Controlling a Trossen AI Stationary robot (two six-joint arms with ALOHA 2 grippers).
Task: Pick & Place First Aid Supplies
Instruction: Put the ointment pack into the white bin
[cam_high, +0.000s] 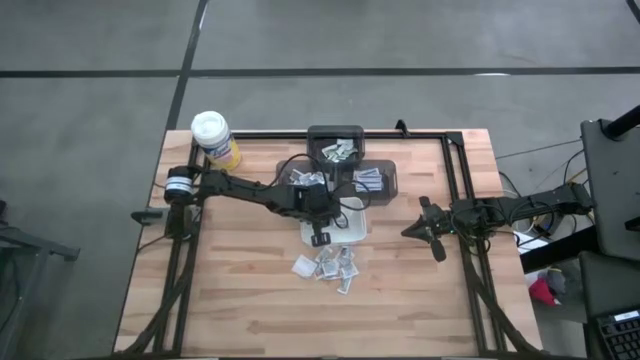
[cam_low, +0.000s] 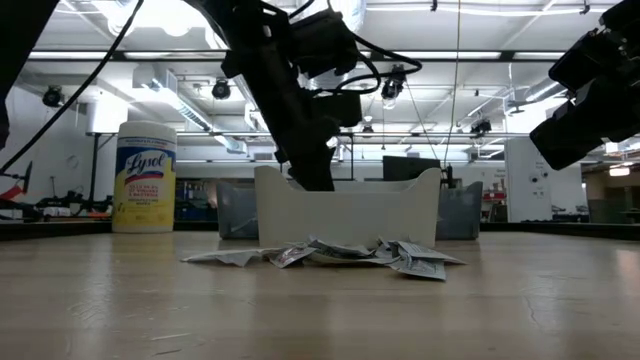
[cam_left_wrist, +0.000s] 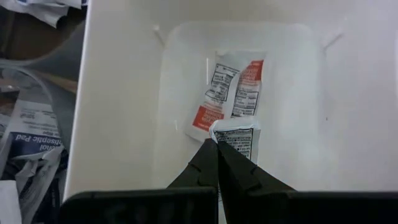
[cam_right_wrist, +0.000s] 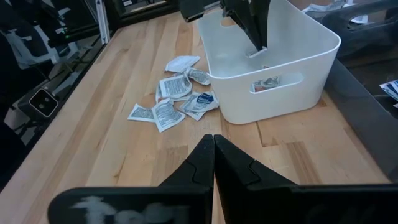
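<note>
First aid packets (cam_right_wrist: 174, 99) lie in a loose heap on the wooden table (cam_high: 240, 300), just beside the near wall of the white dish (cam_right_wrist: 273, 68). Two more packets with reddish print (cam_left_wrist: 227, 93) lie flat on the dish floor. One further packet (cam_left_wrist: 239, 138), white with dark print, is pinched between the fingertips of the left gripper (cam_left_wrist: 216, 142), which hangs inside the dish over those two. Its jaws are clenched on the edge of that packet, with no gap showing between the fingers. In the right wrist view the same gripper (cam_right_wrist: 258, 46) shows as a dark point reaching down into the dish, a small white scrap at its tip.

The right gripper (cam_right_wrist: 213, 142) waits above bare table well to the right of the dish, fingers pressed together and holding nothing.

In the high view the left arm covers part of the dish, so its contents cannot be made out there. In the low view the dish wall (cam_low: 345, 215) hides everything inside, and only the heap (cam_low: 330, 255) in front of it shows. Dark bins (cam_high: 340, 150) beyond the dish hold more packets, too small to read. A yellow canister (cam_high: 215, 138) with a white lid stands at the far left corner of the table.
</note>
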